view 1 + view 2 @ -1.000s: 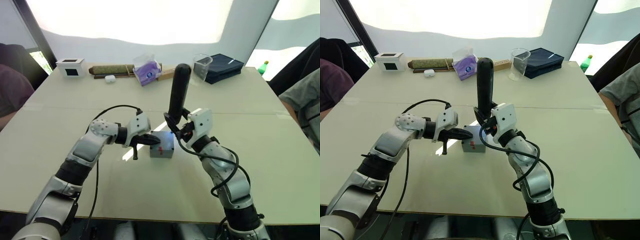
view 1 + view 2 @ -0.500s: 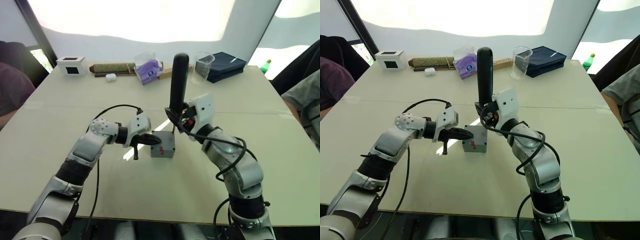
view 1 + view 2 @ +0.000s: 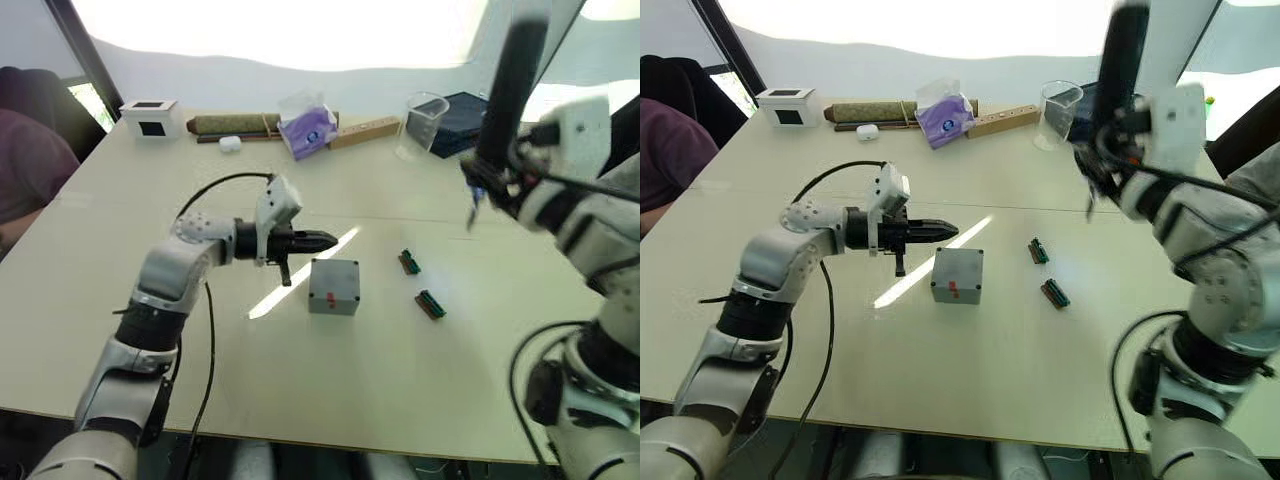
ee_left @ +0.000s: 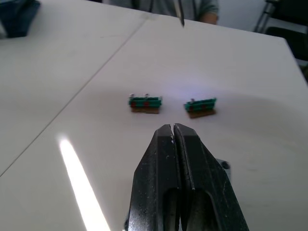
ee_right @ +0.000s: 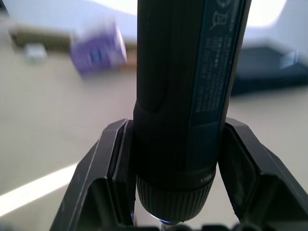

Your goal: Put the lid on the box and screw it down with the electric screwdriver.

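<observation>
Two grippers: left gripper (image 3: 325,240) closed, empty, box (image 3: 334,286) at its 5 o'clock; right gripper (image 5: 169,192) clamps upright electric screwdriver (image 3: 504,95), farther off.

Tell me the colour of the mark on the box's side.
Red, on the grey box; clearest in the right eye view.

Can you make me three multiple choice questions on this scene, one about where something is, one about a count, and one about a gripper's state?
1. Where is the grey box?
A. on the table, just beyond the left gripper
B. held in the right gripper
C. beside the clear cup

2. How many small green parts lie on the table to the robot's right of the box?
A. one
B. two
C. four

3. What is the right gripper doing?
A. hanging open
B. shut on nothing
C. gripping the electric screwdriver

Answers: 1 A, it stands alone near the shut fingertips. 2 B, a pair lies there. 3 C, its fingers clamp the black barrel.
</observation>
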Controlling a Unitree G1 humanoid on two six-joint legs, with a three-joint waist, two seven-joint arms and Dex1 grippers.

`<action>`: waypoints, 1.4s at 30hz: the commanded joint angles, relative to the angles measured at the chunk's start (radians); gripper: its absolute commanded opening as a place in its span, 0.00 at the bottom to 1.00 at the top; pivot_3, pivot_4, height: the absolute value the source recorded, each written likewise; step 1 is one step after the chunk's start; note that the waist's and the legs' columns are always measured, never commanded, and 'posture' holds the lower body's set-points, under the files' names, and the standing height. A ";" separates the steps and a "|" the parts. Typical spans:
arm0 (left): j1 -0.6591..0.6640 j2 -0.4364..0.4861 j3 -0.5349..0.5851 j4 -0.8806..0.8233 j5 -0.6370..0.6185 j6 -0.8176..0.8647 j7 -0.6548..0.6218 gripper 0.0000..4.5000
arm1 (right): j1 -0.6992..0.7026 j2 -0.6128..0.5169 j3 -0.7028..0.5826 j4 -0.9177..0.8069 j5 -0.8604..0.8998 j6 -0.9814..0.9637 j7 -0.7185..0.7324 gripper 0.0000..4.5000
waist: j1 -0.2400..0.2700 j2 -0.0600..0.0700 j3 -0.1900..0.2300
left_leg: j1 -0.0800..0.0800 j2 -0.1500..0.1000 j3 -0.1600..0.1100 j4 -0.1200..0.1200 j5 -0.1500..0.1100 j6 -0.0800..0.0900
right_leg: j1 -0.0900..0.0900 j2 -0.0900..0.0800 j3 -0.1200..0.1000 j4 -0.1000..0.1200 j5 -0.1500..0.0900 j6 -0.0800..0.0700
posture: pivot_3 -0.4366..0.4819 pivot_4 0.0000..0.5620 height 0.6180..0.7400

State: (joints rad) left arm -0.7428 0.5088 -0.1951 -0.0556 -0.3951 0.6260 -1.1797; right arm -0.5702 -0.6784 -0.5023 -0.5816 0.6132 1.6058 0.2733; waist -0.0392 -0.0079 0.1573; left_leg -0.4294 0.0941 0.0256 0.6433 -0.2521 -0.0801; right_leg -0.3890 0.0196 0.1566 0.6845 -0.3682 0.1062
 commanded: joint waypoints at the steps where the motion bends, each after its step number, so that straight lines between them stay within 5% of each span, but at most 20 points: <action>1: -0.006 0.040 -0.046 -0.071 -0.021 -0.019 -0.094 0.00 | 0.241 -0.174 -0.075 0.075 0.302 0.009 0.005 0.48 | 0.001 0.000 0.001 | 0.000 0.000 0.000 0.000 0.000 0.000 | 0.000 0.000 0.000 0.000 0.000 0.000 | 0.48 0.27 0.99; 5: -0.006 0.047 -0.072 -0.099 -0.031 -0.025 -0.125 0.00 | 0.385 -0.271 -0.103 0.198 0.580 0.009 -0.097 0.48 | -0.009 0.000 0.006 | -0.001 0.000 0.001 0.001 -0.002 0.003 | 0.001 0.001 0.003 -0.003 0.000 0.000 | 0.48 0.27 0.99; 19: 0.041 0.050 -0.111 -0.090 0.017 -0.068 -0.106 0.00 | 0.351 -0.301 0.009 0.422 0.719 0.009 -0.382 0.48 | -0.026 0.000 0.009 | 0.003 -0.001 -0.001 0.003 -0.003 0.005 | 0.004 0.002 0.007 -0.002 0.003 0.005 | 0.48 0.27 0.99; 20: 0.041 0.050 -0.113 -0.085 0.022 -0.073 -0.105 0.00 | 0.348 -0.304 0.012 0.425 0.711 0.009 -0.385 0.65 | -0.024 0.000 0.009 | 0.003 -0.001 -0.001 0.004 -0.002 0.004 | 0.004 0.002 0.007 -0.002 0.003 0.005 | 0.48 0.27 0.99; 21: 0.041 0.051 -0.115 -0.080 0.026 -0.076 -0.106 0.00 | 0.344 -0.309 0.013 0.425 0.708 0.009 -0.387 0.69 | -0.022 0.000 0.009 | 0.003 -0.001 -0.001 0.004 -0.002 0.004 | 0.004 0.002 0.007 -0.002 0.003 0.005 | 0.48 0.27 0.99; 26: 0.035 0.052 -0.108 -0.050 0.029 -0.084 -0.109 0.00 | 0.332 -0.343 0.009 0.407 0.720 0.009 -0.376 0.98 | -0.010 0.000 0.009 | 0.003 -0.001 -0.001 0.004 -0.003 0.005 | 0.004 0.002 0.007 -0.002 0.003 0.005 | 0.48 0.27 0.99; 36: -0.034 0.053 -0.046 0.090 0.024 -0.086 -0.102 0.00 | 0.104 -0.454 -0.007 0.327 0.816 -0.013 -0.363 0.98 | -0.006 0.001 0.009 | 0.002 -0.001 0.000 0.004 -0.003 0.005 | 0.003 0.001 0.007 -0.001 0.003 0.005 | 0.48 0.27 0.99; 42: -0.098 0.021 -0.039 0.296 0.153 -0.242 0.027 0.00 | 0.156 -0.335 0.164 -0.072 0.697 -0.314 -0.056 0.98 | -0.004 0.000 0.009 | 0.002 0.000 -0.002 0.002 -0.003 0.005 | 0.001 0.002 0.006 -0.001 0.002 0.004 | 0.48 0.27 0.99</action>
State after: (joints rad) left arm -0.8394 0.5394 -0.2384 0.2123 -0.2846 0.4328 -1.1916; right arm -0.4559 -1.0565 -0.3966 -0.5452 1.3378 1.3815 0.1326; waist -0.0429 -0.0083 0.1658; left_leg -0.4277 0.0939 0.0233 0.6462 -0.2551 -0.0747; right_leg -0.3871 0.0221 0.1616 0.6828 -0.3658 0.1105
